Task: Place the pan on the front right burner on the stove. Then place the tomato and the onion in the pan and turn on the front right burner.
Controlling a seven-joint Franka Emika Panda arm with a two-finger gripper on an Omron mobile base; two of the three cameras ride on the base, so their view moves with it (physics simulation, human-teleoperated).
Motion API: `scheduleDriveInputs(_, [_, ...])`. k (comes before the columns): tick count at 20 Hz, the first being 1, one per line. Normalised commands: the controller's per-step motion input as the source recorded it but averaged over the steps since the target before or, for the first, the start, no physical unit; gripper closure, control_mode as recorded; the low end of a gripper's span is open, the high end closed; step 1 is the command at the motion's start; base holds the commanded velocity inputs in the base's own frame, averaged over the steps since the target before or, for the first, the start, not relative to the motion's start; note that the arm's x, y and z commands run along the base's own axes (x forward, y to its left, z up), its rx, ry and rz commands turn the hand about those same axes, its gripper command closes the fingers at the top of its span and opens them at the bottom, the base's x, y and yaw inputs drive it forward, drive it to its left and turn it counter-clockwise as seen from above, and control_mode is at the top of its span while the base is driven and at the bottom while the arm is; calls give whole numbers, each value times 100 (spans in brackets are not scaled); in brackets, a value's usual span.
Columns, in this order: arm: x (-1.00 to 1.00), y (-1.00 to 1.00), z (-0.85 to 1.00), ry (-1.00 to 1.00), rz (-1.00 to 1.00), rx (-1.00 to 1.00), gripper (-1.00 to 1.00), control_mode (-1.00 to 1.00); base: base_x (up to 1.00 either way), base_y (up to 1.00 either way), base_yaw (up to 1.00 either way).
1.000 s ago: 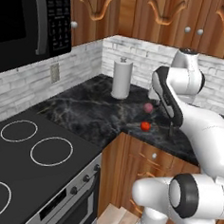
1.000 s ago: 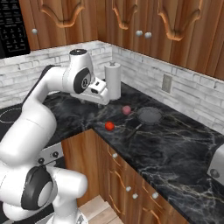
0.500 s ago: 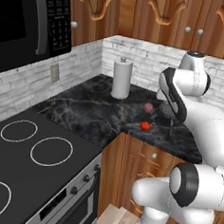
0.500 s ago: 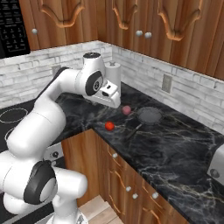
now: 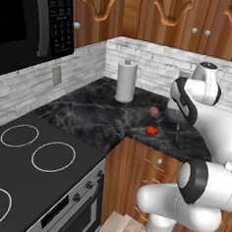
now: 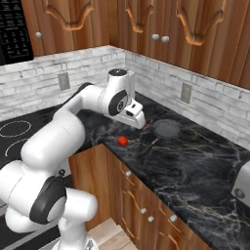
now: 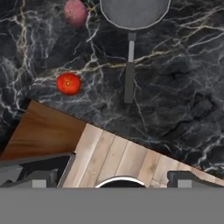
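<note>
The dark grey pan [image 7: 133, 11] lies on the black marble counter, its long handle [image 7: 129, 74] pointing toward the counter's edge. The red tomato [image 7: 68, 83] sits left of the handle and the pinkish onion [image 7: 75, 12] left of the pan's rim. My gripper [image 7: 116, 179] hangs above the counter's edge, open wide and empty, with the handle's end ahead of it. From the right base, the gripper [image 6: 140, 122] hovers between the tomato [image 6: 122, 140] and the pan [image 6: 167, 128]. The stove [image 5: 14, 179] is far left, with its front right burner [image 5: 53, 156] bare.
A white paper towel roll [image 5: 125, 82] stands at the back corner of the counter. Black knobs [image 5: 89, 185] line the stove's steel front. A microwave [image 5: 26, 22] hangs over the stove. A steel appliance [image 6: 242, 184] sits at the counter's far right.
The arm has swung right and a little lower, from near the paper towel roll toward the pan and onion. The gripper stayed open. Pan, tomato and onion have not moved.
</note>
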Motion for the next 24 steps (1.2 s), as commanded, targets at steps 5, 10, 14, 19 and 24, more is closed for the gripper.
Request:
scheduleDriveInputs(5, [32,-16,-34,6,0,0,-100,-100,0,0,0])
scheduleDriveInputs(10, [19,-22,-35,7,0,0,-100,-100,0,0,0])
scheduleDriveInputs(14, [23,-20,-35,8,0,0,-100,-100,0,0,0])
scheduleDriveInputs(19, [24,-17,-33,8,0,0,-100,-100,0,0,0])
scheduleDriveInputs(24, [31,-13,-27,7,0,1,-100,-100,0,0,0])
